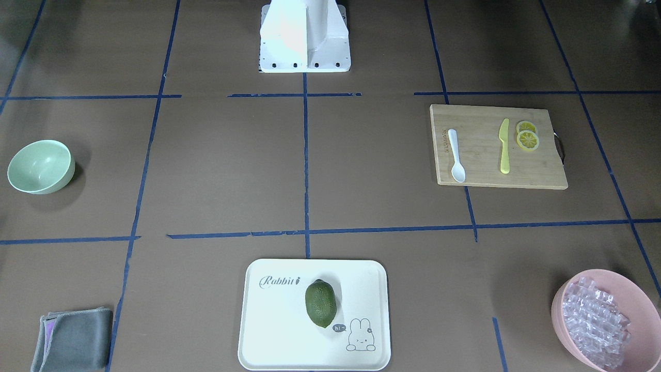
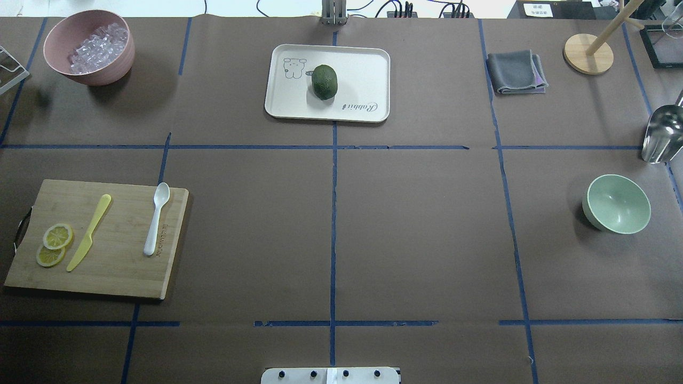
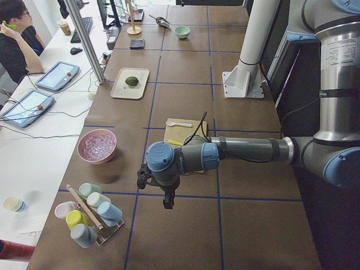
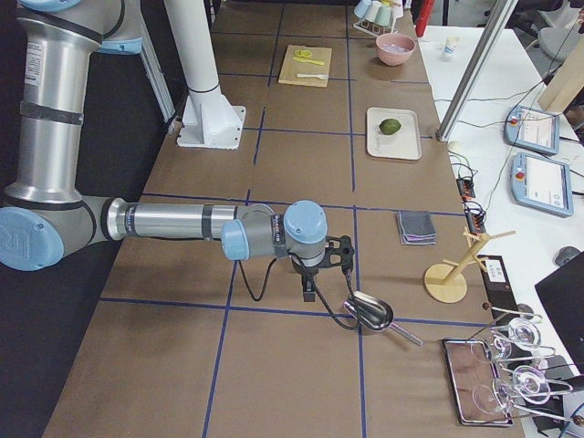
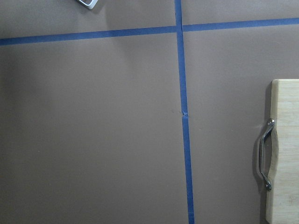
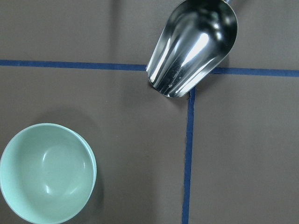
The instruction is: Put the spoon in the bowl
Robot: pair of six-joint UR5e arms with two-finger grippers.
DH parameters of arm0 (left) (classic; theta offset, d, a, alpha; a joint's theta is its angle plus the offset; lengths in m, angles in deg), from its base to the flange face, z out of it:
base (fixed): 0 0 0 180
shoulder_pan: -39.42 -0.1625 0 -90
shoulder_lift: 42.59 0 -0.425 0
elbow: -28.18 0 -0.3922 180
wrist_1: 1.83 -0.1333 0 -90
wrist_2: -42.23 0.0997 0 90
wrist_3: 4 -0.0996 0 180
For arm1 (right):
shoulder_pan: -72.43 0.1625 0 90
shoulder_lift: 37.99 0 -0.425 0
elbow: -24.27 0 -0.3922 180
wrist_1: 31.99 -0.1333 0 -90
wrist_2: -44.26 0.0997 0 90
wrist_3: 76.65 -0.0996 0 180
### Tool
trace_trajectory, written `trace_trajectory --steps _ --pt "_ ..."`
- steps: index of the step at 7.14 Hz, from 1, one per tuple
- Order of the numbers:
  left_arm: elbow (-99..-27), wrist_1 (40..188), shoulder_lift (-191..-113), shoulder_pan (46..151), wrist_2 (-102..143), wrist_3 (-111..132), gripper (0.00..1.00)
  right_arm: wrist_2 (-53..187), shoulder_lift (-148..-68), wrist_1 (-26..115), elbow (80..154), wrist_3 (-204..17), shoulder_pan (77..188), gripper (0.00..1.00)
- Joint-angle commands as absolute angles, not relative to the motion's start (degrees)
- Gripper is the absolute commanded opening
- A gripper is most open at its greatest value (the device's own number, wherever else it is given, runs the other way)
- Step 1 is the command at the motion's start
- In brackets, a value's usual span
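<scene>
Currently spoon [image 2: 156,218] lies on cutting board [image 2: 117,266] at overhead 9 o'clock, long axis 12–6, scoop at 12. Left end effector [image 3: 167,201], the nearer, hangs off board's handle end; spoon at its 3 o'clock, beyond lemon slices [image 2: 53,245] and yellow knife [image 2: 88,232]. Bowl [image 2: 619,204] sits at worktop's [image 2: 416,240] 3 o'clock, near right end effector [image 4: 310,294]. Grip state of both: open, empty.

The tray [image 1: 279,336] reads "Rabbit" and, seemingly, "hi~".

On the counter [image 2: 416,229] from overhead: spoon [image 2: 156,218] on the board [image 2: 122,250] at nine o'clock, bowl [image 2: 618,204] at three, tray [image 2: 363,69] at twelve.
</scene>
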State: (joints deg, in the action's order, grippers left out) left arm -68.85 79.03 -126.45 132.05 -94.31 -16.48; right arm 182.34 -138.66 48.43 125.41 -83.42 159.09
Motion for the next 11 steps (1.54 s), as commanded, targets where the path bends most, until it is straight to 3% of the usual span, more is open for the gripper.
trace_trajectory --steps 1,11 --pt "-68.94 79.03 -126.52 132.05 -94.26 -16.48 1.0 182.33 -138.62 48.43 125.43 -83.42 159.09 1.0" --pt "-69.11 79.03 -126.61 132.05 -94.35 -16.48 1.0 181.9 -134.23 48.08 123.59 -87.42 154.38 1.0"
